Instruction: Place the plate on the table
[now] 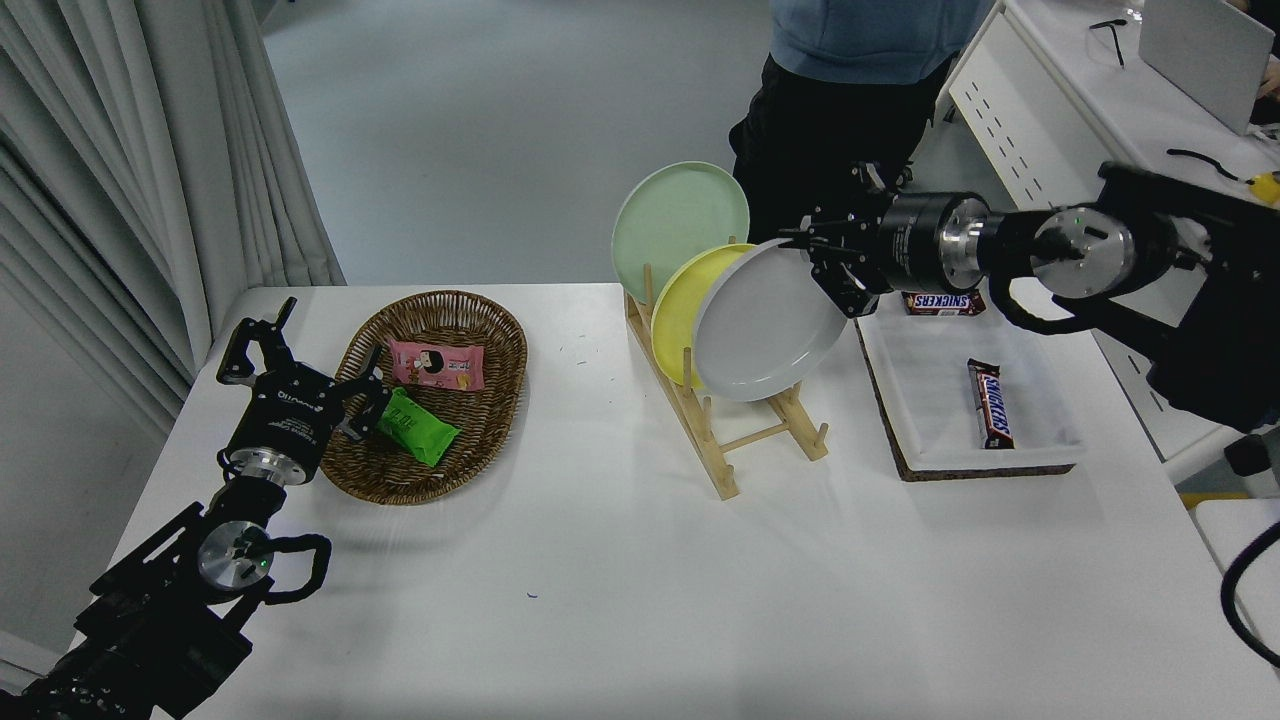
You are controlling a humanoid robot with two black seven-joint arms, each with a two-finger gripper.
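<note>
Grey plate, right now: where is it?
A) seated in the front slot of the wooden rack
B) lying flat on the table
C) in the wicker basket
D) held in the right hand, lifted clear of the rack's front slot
D: the right hand grips the grey plate by its upper right rim, and the wooden rack shows its front pegs bare below it.
</note>
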